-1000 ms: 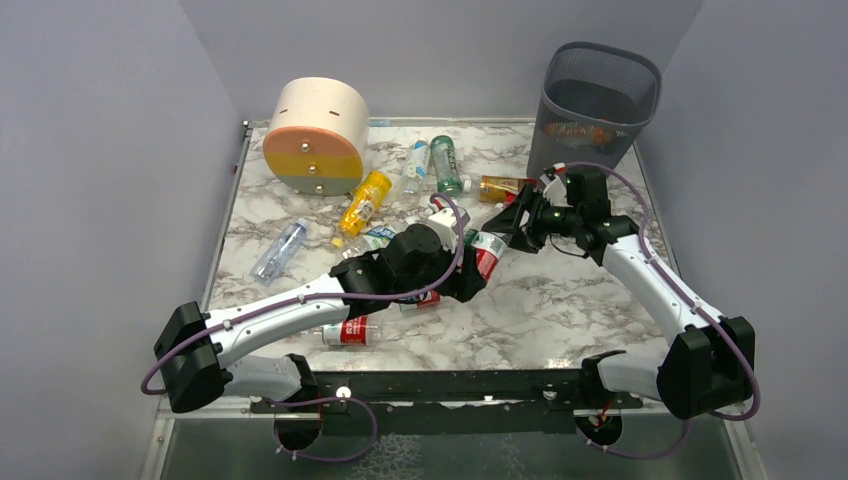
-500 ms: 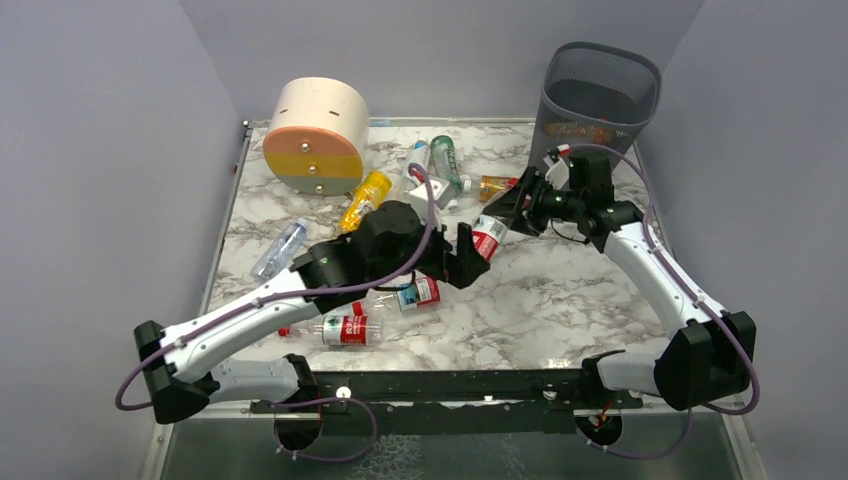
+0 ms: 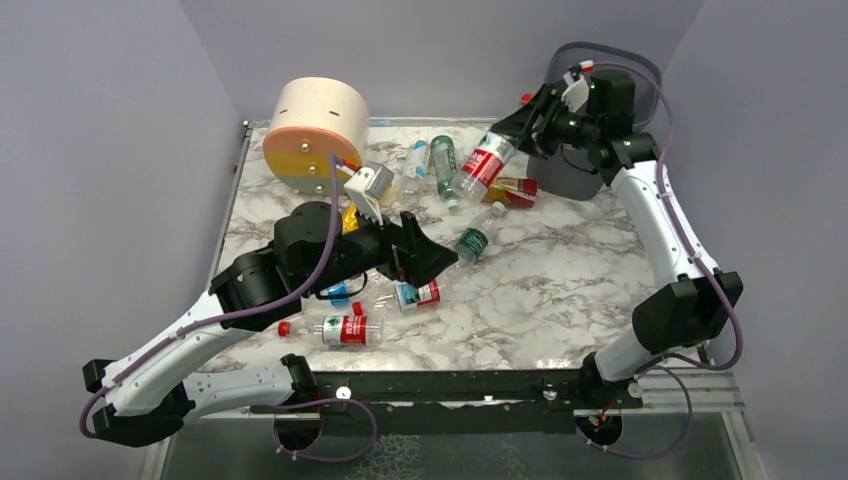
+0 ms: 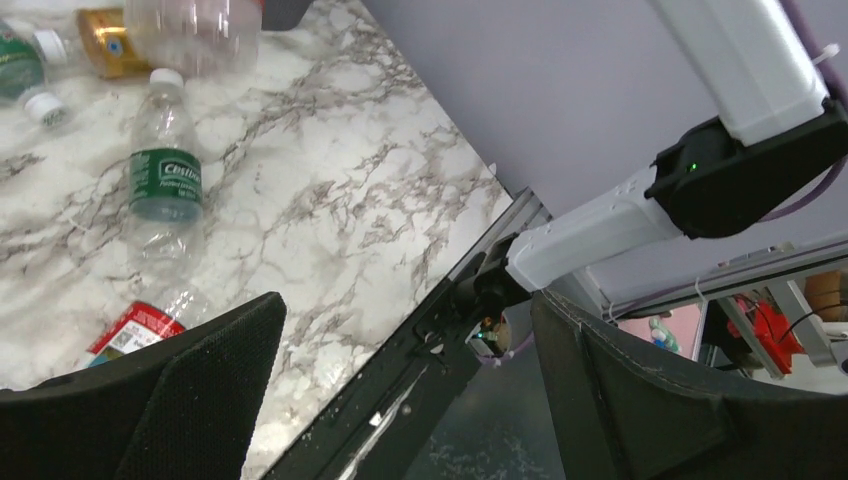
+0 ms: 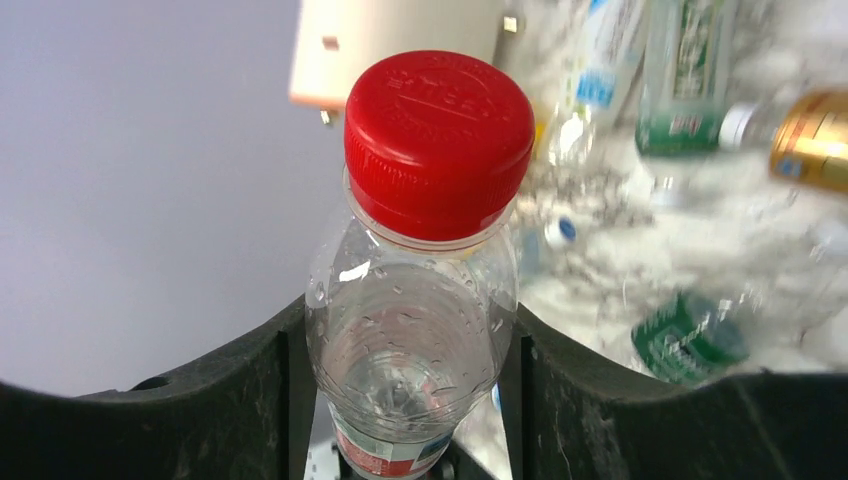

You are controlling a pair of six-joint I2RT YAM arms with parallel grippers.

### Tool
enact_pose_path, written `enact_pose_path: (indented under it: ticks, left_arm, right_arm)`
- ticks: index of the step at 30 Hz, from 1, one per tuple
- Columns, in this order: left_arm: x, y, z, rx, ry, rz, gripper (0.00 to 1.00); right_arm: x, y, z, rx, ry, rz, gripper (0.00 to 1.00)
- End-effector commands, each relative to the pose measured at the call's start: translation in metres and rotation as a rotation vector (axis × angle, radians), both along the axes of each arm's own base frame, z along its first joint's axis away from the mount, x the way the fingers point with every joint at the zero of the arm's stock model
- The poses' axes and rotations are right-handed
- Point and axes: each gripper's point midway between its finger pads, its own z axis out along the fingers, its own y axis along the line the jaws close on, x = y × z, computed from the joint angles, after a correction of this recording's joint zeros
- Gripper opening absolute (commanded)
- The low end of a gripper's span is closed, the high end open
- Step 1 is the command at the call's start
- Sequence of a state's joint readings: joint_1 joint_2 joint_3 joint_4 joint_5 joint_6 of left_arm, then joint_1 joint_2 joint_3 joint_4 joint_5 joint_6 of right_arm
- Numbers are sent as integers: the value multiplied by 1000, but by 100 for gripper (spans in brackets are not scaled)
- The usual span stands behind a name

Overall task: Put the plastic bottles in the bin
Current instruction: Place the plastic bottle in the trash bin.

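Observation:
My right gripper (image 3: 528, 128) is shut on a clear bottle with a red cap and red label (image 3: 484, 160), held in the air just left of the dark mesh bin (image 3: 566, 172). In the right wrist view the bottle (image 5: 420, 260) sits between both fingers (image 5: 250, 385), cap pointing up toward the camera. My left gripper (image 3: 428, 256) is open and empty above the table's middle; its view shows wide-apart fingers (image 4: 190, 390) with nothing between. Other bottles lie on the marble: a green-labelled one (image 3: 473, 240), two red-labelled ones (image 3: 345, 330) (image 3: 420, 293), an amber one (image 3: 515, 188), and a green one (image 3: 443, 160).
The round beige-orange-yellow drawer unit (image 3: 315, 135) stands at the back left. A yellow bottle (image 3: 350, 215) is partly hidden under my left arm. The right arm covers much of the bin's front. Grey walls close in three sides.
My right gripper has lifted the red-labelled bottle off the table, up and back to the bin. My left arm has drawn back to the left, its gripper open.

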State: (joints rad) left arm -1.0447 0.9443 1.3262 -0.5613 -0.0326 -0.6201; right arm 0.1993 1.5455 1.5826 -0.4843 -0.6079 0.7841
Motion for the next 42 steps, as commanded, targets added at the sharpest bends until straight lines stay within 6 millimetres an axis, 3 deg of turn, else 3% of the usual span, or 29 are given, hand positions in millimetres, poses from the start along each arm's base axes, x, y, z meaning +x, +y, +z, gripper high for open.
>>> enact_pose_path:
  ticks: [1,6,12,17,20,27,30,32,42]
  left_arm:
    - [-7,16,-10,7,44,34,99]
    - [-12,24,-18,-3,77,41,99]
    - [-19,26,-23,-13,103,27,99]
    - [-19,27,-28,-2,107,24,99]
    - [-19,24,-30,9,108,15,99]
    - [-18,20,-35,31,106,6,99]
    - [-17,20,-36,36,105,7,99]
    - [-17,19,-38,40,107,7,99]
    - [-15,14,-43,54,121,2,99]
  right_arm:
    - [35,-36,47,28,-92,-86,60]
    - [69,-89,86,97,-171,-199,61]
    - [91,-159,118,146,-272,-350,61]
    - [105,-207,128,175,-322,-468,62]
    - [115,-229,124,174,-328,-540,62]
    - [144,-252,104,160,-312,-627,62]
    - [156,-256,91,130,-291,-618,82]
    - [161,-258,79,105,-249,-612,88]
    - [146,-258,84,48,-254,-625,96]
